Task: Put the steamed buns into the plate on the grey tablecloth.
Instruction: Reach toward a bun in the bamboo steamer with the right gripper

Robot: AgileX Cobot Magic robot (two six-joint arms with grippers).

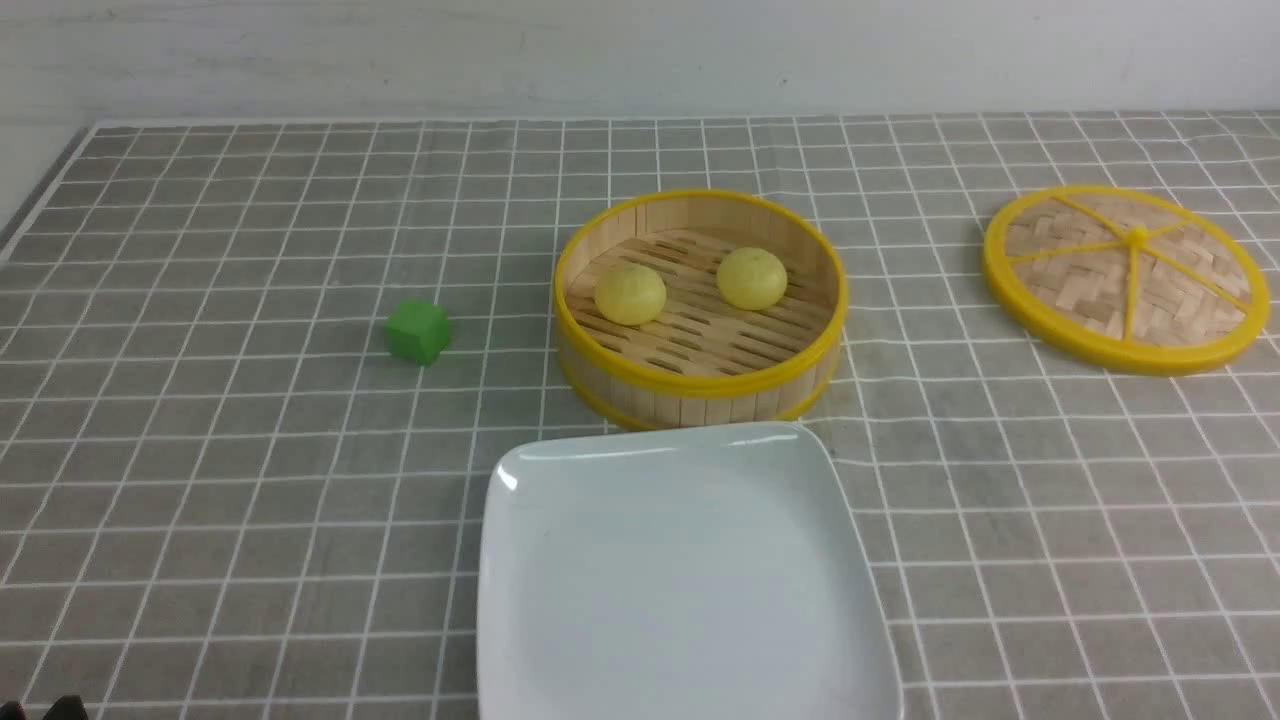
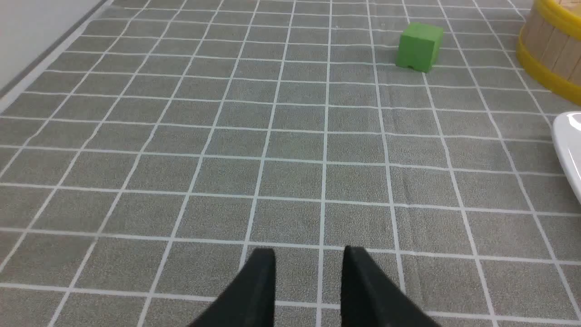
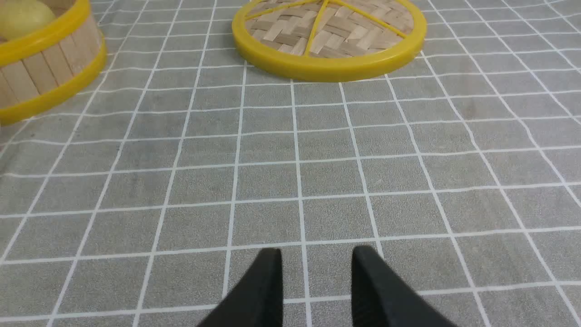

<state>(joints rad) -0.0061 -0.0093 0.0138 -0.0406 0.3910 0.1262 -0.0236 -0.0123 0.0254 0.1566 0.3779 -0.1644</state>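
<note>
Two pale-yellow steamed buns (image 1: pixel 630 294) (image 1: pixel 752 277) lie side by side inside a round bamboo steamer basket (image 1: pixel 700 390). Just in front of the basket, the white square plate (image 1: pixel 680 580) rests on the grey tablecloth (image 1: pixel 200 450) with nothing in it. My left gripper (image 2: pixel 308 254) hovers open over bare cloth, well short of the plate's edge (image 2: pixel 569 145). Also open and holding nothing, my right gripper (image 3: pixel 316 254) is over bare cloth. One bun (image 3: pixel 20 16) peeks over the basket rim in the right wrist view. Neither gripper shows clearly in the front view.
A green cube (image 1: pixel 417 331) (image 2: pixel 419 47) sits left of the basket. The woven yellow-rimmed lid (image 1: pixel 1125 280) (image 3: pixel 329 32) lies flat at the far right. The basket wall (image 2: pixel 551 50) (image 3: pixel 45 68) borders both wrist views. A pale wall runs behind the table.
</note>
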